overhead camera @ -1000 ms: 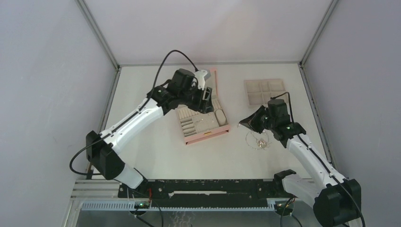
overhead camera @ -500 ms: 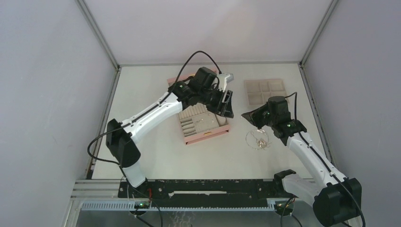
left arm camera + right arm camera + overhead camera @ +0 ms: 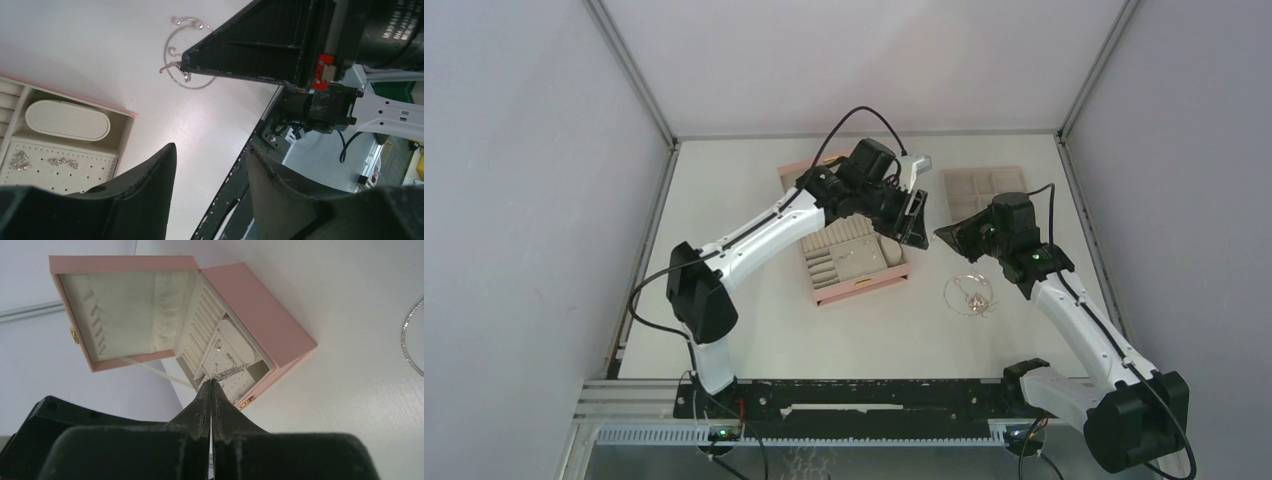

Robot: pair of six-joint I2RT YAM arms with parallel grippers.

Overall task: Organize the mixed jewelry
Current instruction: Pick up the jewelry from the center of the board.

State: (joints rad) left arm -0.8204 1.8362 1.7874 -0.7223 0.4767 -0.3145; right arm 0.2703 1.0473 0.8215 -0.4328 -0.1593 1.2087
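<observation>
- The pink box (image 3: 864,287) is open on the desk (image 3: 824,340). Its lid (image 3: 125,305) is up at the far side, with the beige lining on show.
- In the box there is a run of ring rolls (image 3: 197,335), and beside them a plain oval pad (image 3: 67,120).
- Next to that pad is a perforated panel (image 3: 55,177), and small silver bits (image 3: 62,161) are lying on it.
- Over on the bare desk, right of the box, the necklace (image 3: 967,293) lies in a loop. More loose bits (image 3: 976,303) sit inside the ring it makes.
- The beige tray (image 3: 969,185) lies flat beyond the box's far right corner. From above, its compartments are plain to see.
- The left hand (image 3: 211,150) hangs just off the box's right side, above the desk. Its fingers (image 3: 145,190) are a moderate way apart and there is nothing between them.
- The right hand (image 3: 212,384) is right of the box, beyond the necklace, with its tips pointing at the box. It is pinched tight, and I can't tell whether a tiny piece is nipped at the tip.
</observation>
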